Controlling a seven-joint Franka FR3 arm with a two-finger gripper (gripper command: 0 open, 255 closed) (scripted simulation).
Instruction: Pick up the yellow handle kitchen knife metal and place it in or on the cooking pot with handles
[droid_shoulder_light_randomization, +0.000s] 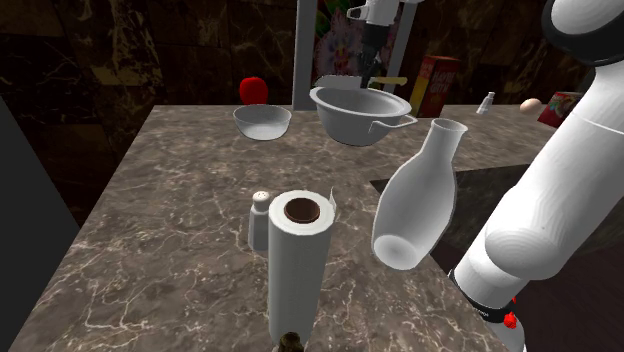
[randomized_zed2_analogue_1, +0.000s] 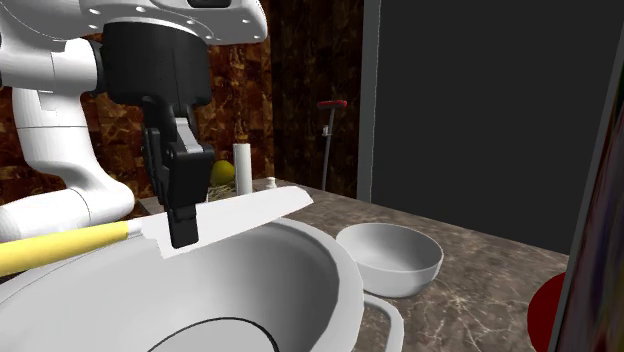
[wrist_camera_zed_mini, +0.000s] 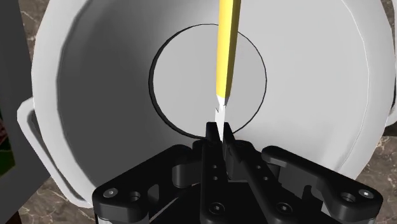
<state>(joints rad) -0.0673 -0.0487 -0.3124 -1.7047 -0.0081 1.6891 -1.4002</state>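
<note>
Knife (randomized_zed2_analogue_1: 245, 214) in the gripper (randomized_zed2_analogue_1: 183, 236), just above the pot (randomized_zed2_analogue_1: 335, 275).

Just above the white pot (wrist_camera_zed_mini: 83, 83), the yellow-handled knife (wrist_camera_zed_mini: 225, 54), roughly level.

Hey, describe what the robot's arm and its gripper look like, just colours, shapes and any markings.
The arm is built of smooth, rounded white links with dark bands at the joints; a small red mark sits by the dark band at its lower end. The gripper is all black and blocky, with two slim fingers and round screw heads on its body.
</note>
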